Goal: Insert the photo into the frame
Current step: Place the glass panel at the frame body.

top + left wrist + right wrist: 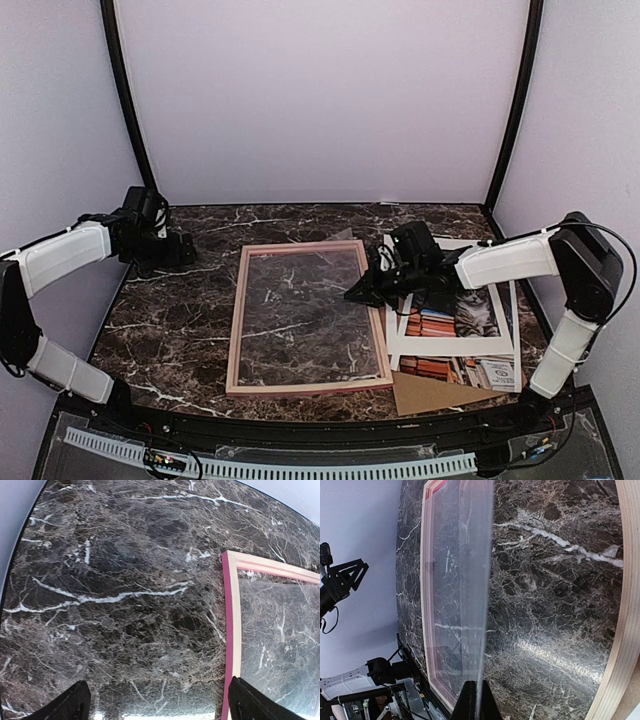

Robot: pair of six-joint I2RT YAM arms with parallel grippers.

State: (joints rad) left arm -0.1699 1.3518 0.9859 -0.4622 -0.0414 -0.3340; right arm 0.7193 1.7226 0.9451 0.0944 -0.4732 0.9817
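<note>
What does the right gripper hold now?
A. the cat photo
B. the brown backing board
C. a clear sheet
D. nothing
C: the right gripper is shut on the thin edge of the clear sheet, which tilts up over the frame.

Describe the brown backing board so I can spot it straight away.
Find the pink frame in the middle of the marble table. Just right of its near right corner, by the table's front edge, lies the backing board, partly covered. Unlike the white mat and colourful photo beside it, it is plain brown.
</note>
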